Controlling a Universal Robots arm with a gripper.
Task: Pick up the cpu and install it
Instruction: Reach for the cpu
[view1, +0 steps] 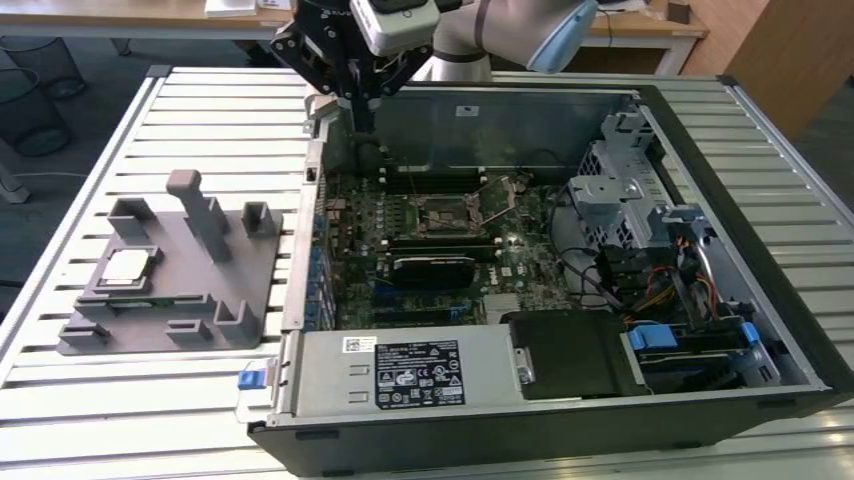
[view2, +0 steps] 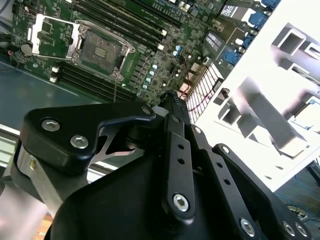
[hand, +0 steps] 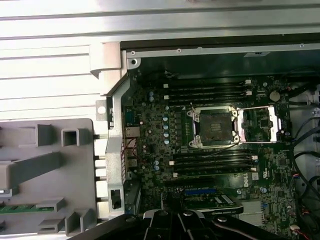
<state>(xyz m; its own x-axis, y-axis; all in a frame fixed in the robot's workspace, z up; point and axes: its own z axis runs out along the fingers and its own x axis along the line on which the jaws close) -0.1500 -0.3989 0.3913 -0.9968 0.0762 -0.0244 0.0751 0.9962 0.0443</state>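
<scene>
The cpu (view1: 127, 266) waits in its grey holder (view1: 220, 318) for pickup; the end effector (view1: 360, 118), apparently pressed together and empty, hangs over the case (view1: 534, 115), whose socket (view1: 442, 212) lies open.

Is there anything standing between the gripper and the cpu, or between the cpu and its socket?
Nothing covers the cpu on the grey fixture. Upright posts rise beside it on the case side, and the case wall stands between it and the socket, whose frame is flipped open. The gripper hangs above the case, near that wall.
</scene>
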